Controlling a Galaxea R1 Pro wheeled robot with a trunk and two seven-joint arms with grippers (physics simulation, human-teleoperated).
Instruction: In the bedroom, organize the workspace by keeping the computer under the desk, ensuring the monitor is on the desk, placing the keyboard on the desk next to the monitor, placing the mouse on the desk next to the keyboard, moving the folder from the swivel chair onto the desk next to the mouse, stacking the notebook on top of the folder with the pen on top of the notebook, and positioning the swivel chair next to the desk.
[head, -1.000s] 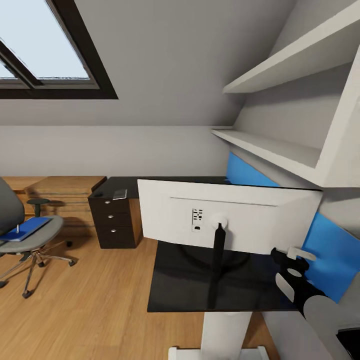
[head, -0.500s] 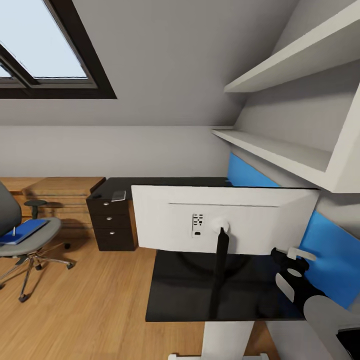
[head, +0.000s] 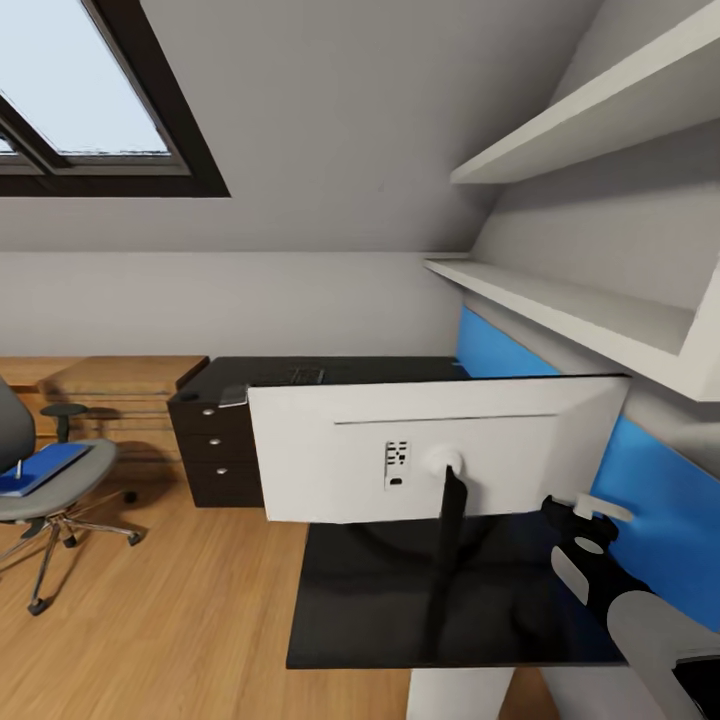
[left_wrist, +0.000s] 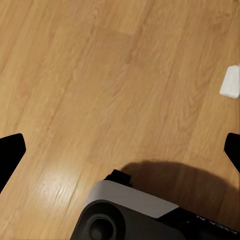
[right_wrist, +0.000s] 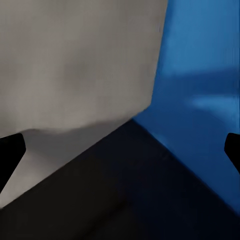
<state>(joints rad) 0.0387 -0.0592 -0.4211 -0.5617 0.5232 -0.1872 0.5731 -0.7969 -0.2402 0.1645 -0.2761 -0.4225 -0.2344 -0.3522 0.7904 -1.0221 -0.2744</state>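
Head cam first: I'm rolling slowly forward at the end of the desk (head: 360, 610), looking at the white back of the monitor (head: 430, 445), which stands on the glossy black top on its black stand. Further along the desk, past the monitor's top edge, I think that's the keyboard (head: 297, 376), plus a small grey flat thing near the drawer unit (head: 215, 455), maybe the notebook (head: 235, 396), too small to be sure. The swivel chair (head: 40, 470) is off at my left, well apart from the desk, with the blue folder (head: 40, 468) lying on its seat. My right gripper (head: 585, 512) hangs just beside the monitor's lower corner, over the desktop by the blue wall panel (head: 660, 500).

Left wrist cam: bare wood floor (left_wrist: 100, 75), part of the robot's base (left_wrist: 130, 215) and a little white block (left_wrist: 231, 81) off to the side. Fingertips sit at the frame's two edges, so the left gripper (left_wrist: 120, 150) is spread wide with nothing in it.

Right wrist cam: the monitor's white back, black desktop and blue panel right up close. Right fingers are also wide apart, empty, touching nothing that I can see.

My read is the monitor is already fine, so the trick is backing that right arm out without clipping the screen, then rolling to the chair for the folder.
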